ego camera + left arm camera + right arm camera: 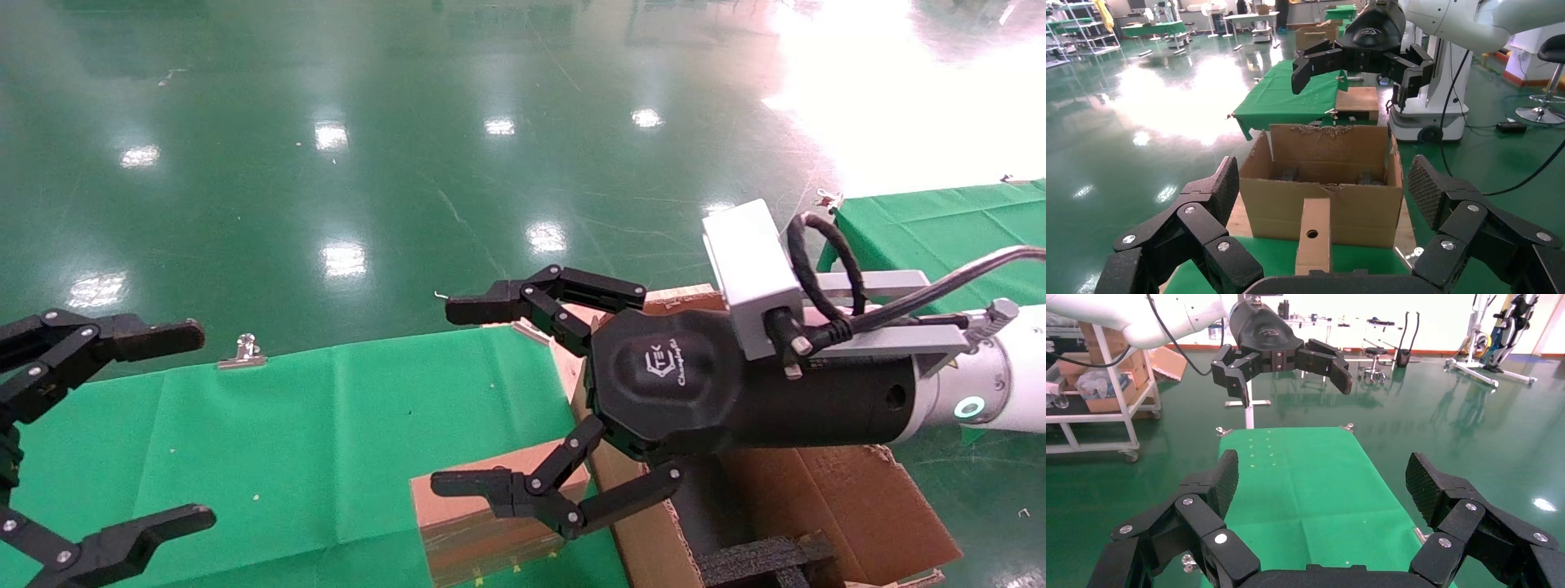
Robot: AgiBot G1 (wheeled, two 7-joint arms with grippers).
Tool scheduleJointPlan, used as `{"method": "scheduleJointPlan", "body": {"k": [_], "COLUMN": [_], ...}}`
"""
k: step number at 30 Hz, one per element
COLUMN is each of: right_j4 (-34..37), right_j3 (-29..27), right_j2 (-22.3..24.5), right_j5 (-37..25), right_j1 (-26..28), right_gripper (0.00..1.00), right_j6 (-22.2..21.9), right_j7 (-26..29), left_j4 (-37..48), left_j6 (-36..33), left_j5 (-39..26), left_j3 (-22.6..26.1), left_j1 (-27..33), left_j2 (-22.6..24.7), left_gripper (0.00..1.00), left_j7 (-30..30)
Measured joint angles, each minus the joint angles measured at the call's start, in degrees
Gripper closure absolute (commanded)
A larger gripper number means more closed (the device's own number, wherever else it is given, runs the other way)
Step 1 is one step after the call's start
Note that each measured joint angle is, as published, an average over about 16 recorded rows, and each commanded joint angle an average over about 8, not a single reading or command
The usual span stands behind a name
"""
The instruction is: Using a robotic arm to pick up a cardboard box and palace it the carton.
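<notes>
The small flat cardboard box [478, 518] lies on the green cloth at the table's near right, hard against the carton [825, 498]. The left wrist view shows the box [1313, 236] end-on, with a round hole, in front of the carton [1321, 184]. My right gripper [462, 396], on the white arm with the green ring light, hovers open above the table with its fingers spread and nothing between them. Its own view shows only the green cloth between its fingers [1419, 484]. My left gripper [196, 425] hangs open and empty at the far left.
The cloth-covered table [286, 425] has a metal clip [243, 351] on its far edge. A second green table [940, 224] stands at the back right. Black foam blocks [760, 559] line the carton, whose top edges are torn. Glossy green floor lies beyond.
</notes>
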State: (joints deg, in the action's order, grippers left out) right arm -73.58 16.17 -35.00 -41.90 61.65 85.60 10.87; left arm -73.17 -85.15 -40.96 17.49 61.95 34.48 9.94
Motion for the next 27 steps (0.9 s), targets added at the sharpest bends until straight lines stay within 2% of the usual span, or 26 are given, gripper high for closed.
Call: {"method": "scheduleJointPlan", "body": {"k": [15, 16, 23, 24, 27], "right_j4": [0.0, 0.0, 0.0, 0.0, 0.01], "right_j3": [0.0, 0.0, -0.01, -0.01, 0.0], "right_j2": [0.0, 0.0, 0.0, 0.0, 0.01], "right_j5": [0.0, 0.0, 0.0, 0.0, -0.03], "right_j1": [0.0, 0.0, -0.01, -0.01, 0.0], "right_gripper": [0.0, 0.0, 0.0, 0.0, 0.0], "right_j6": [0.0, 0.0, 0.01, 0.01, 0.0], "right_j7": [0.0, 0.0, -0.01, -0.01, -0.01], "left_j4": [0.0, 0.0, 0.0, 0.0, 0.0], "left_j6": [0.0, 0.0, 0.0, 0.0, 0.0], "left_j5": [0.0, 0.0, 0.0, 0.0, 0.0], "left_j3": [0.0, 0.0, 0.0, 0.0, 0.0], "left_j1": [0.0, 0.0, 0.0, 0.0, 0.0], "left_j2": [0.0, 0.0, 0.0, 0.0, 0.0], "left_gripper": [0.0, 0.06, 0.93, 1.0, 1.0], "left_j7": [0.0, 0.0, 0.0, 0.0, 0.0]}}
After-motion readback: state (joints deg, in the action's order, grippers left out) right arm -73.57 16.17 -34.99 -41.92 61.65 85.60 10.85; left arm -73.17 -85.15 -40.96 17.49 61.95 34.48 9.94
